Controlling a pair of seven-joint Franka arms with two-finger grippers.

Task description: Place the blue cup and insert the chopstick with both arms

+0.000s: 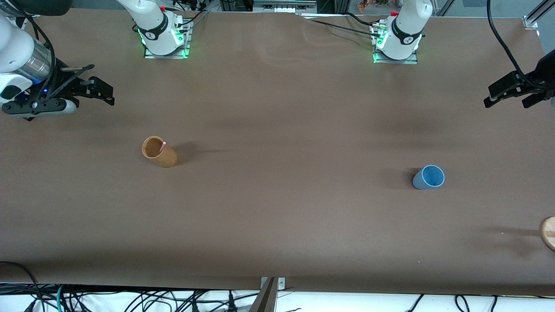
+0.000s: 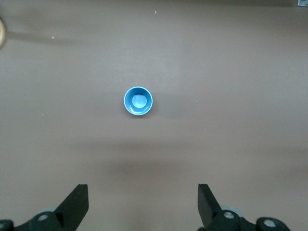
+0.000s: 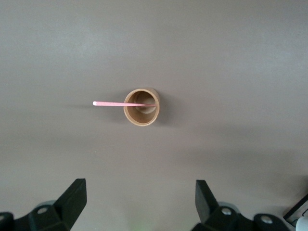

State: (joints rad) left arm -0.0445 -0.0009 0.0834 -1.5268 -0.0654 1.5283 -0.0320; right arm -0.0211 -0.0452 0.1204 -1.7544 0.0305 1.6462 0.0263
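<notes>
no text, label, brand or number can be read anywhere here.

A wide worktop covered in matte brown sheet (image 1: 277, 108) fills nearly the whole front view, lit evenly from above with soft blurred shadows lying across it. Along the bottom edge of the frame a tangle of black cables (image 1: 130, 301) lies on a pale white floor (image 1: 347, 303), with a small metal bracket (image 1: 272, 284) at the worktop's lower middle edge. In the upper right corner stands a silver aluminium frame rail (image 1: 535, 15).
</notes>
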